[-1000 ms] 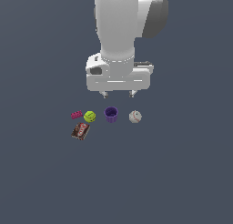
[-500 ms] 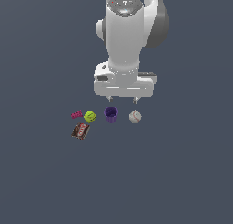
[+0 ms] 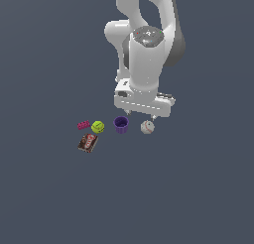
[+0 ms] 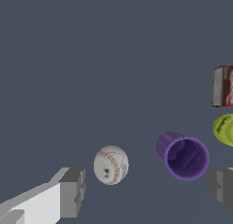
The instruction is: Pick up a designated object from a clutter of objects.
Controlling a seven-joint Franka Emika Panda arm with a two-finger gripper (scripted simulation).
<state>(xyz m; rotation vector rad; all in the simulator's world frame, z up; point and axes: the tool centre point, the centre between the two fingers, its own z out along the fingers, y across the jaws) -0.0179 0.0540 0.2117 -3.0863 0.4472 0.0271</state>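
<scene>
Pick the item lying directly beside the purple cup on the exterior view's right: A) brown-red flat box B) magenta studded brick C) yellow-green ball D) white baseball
D: the white baseball lies just right of the purple cup, with nothing between them.

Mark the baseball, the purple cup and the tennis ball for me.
baseball (image 4: 111, 165): wrist view, middle of its stitched white face.
purple cup (image 4: 185, 159): wrist view, inside its open mouth.
tennis ball (image 3: 97, 127): exterior view, centre of the ball.
</scene>
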